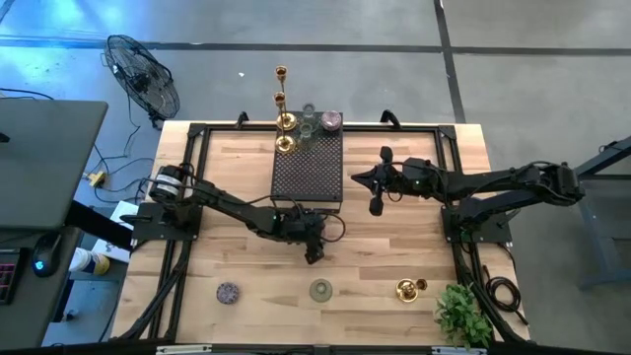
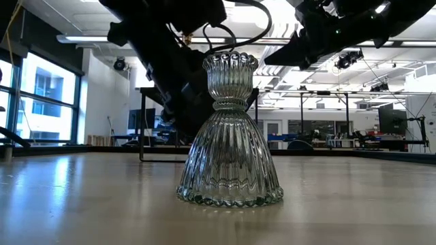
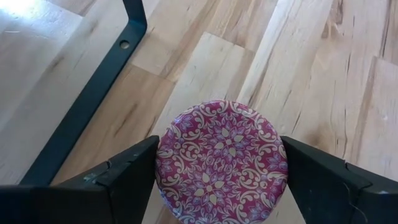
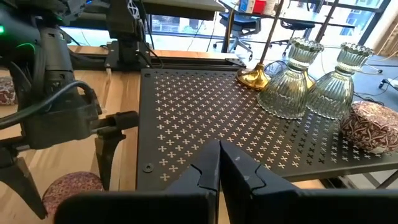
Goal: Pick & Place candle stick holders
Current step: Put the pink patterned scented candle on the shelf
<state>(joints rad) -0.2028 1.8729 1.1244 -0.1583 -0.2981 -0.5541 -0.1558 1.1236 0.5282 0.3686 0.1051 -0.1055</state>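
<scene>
My left gripper (image 1: 314, 252) stands just off the near edge of the dark dotted box (image 1: 308, 168), its fingers on either side of a round pink patterned holder (image 3: 221, 162), which also shows in the right wrist view (image 4: 71, 186). My right gripper (image 1: 375, 197) is shut and empty beside the box's right edge. On the box's far end stand gold candlesticks (image 1: 285, 121), ribbed glass cups (image 4: 289, 81) and a patterned holder (image 4: 373, 127). On the table's near part stand a grey-purple holder (image 1: 229, 292), a ribbed glass holder (image 2: 229, 129) and a gold holder (image 1: 408, 289). My left gripper has the pink patterned holder between its two fingers, one finger (image 3: 134, 171) against each side of its round rim (image 3: 163, 155). The fingers come from above, pointing down. In the right wrist view the holder sits low, at table height; whether it is lifted clear I cannot tell.
A black metal frame (image 1: 187, 158) runs round the table top. A leafy green plant (image 1: 461, 314) stands at the near right corner. Bare wood lies left of the box and between the near holders.
</scene>
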